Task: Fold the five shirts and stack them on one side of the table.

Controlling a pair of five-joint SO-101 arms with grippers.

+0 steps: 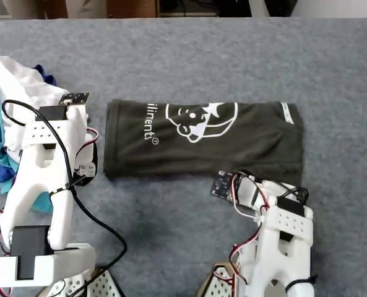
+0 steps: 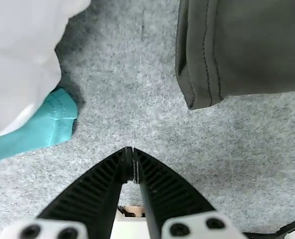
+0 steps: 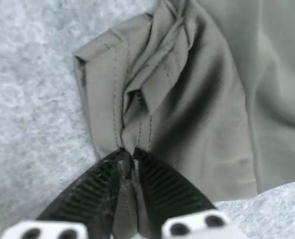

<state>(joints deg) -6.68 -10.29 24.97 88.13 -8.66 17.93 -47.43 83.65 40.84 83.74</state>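
Dark shirt point(image 1: 202, 139), limp and light, likely lifts best by its doubled five-o'clock edge, where the right fingers point(image 3: 157, 184) pinch it; left fingers point(image 2: 102, 184) pressed together, empty.

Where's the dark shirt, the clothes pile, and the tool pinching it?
dark shirt point(image 1: 202, 153): high view, middle of the cloth.
clothes pile point(image 1: 10, 81): high view, white top layer.
right tool point(image 3: 129, 152): right wrist view, between its tips.

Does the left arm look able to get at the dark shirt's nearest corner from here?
Probably yes. The left gripper sits just beside the dark shirt, with only table surface between them; its shut fingers would need opening first.
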